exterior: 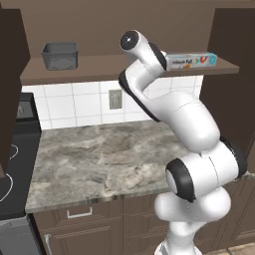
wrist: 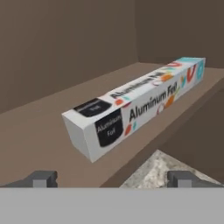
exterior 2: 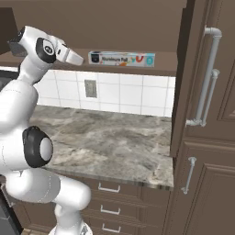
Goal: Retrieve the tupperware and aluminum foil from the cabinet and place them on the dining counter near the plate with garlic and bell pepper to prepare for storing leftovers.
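Observation:
The aluminum foil (wrist: 135, 109) is a long white box with a black end label, lying on the open cabinet's brown shelf (wrist: 39, 131). My gripper (wrist: 113, 179) is open and empty; its fingertips (wrist: 41, 178) stand wide apart just short of the box's near end. From the base, the foil (exterior: 191, 61) (exterior 2: 121, 58) lies on the shelf's right part, with my hand (exterior 2: 69, 55) level with it at its left end. The tupperware (exterior: 60, 56), a grey open container, sits at the shelf's left end, well away from the hand.
Below the shelf runs a grey stone countertop (exterior: 99, 159) (exterior 2: 105, 142) with a tiled wall and an outlet (exterior: 115, 98). A black stove (exterior: 12, 164) adjoins it on the left. Open cabinet doors (exterior: 229, 64) flank the shelf; a tall cabinet with handles (exterior 2: 209, 78) stands to the right.

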